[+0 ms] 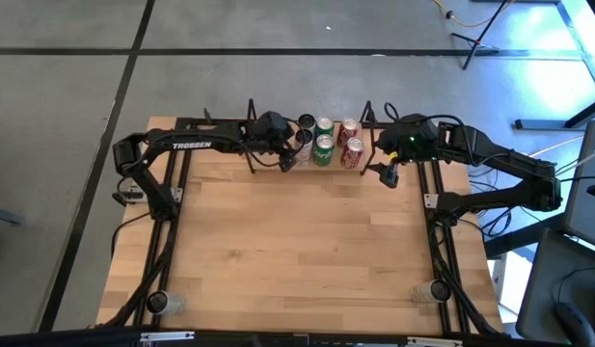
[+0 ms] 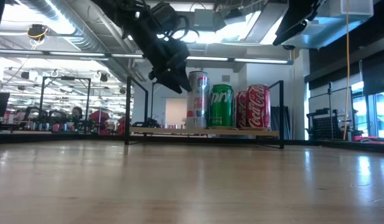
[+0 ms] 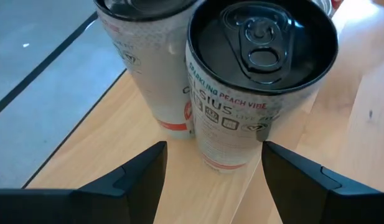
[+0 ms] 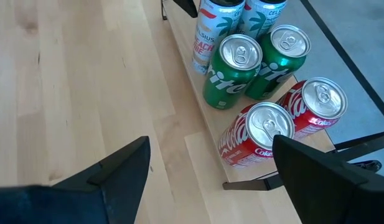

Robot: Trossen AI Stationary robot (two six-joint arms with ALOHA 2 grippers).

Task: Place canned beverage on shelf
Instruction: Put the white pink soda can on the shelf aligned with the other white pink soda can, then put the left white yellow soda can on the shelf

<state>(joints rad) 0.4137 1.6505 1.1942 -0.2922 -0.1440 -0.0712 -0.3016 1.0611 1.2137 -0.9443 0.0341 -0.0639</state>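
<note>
The shelf [image 2: 179, 131], a low wooden board with black end frames, stands at the table's far edge. Upright on their bases on it are two white Celsius cans [image 3: 254, 93] [image 3: 148, 62], two green Sprite cans [image 4: 235, 68] [image 4: 282, 56] and two red Coca-Cola cans [image 4: 260, 134] [image 4: 316, 102]. My left gripper [image 3: 215, 149] is open just left of the white cans [image 1: 304, 146], with a finger on either side of the nearer can, apart from it. My right gripper [image 4: 210, 142] is open and empty, above the shelf's right end [image 1: 389, 175].
The shelf's thin black upright frames [image 1: 251, 135] [image 1: 370, 120] stand at both ends, close to each gripper. The wooden tabletop [image 1: 297, 251] stretches from the shelf to the near edge. Cables and a stand lie on the floor beyond the table's right side.
</note>
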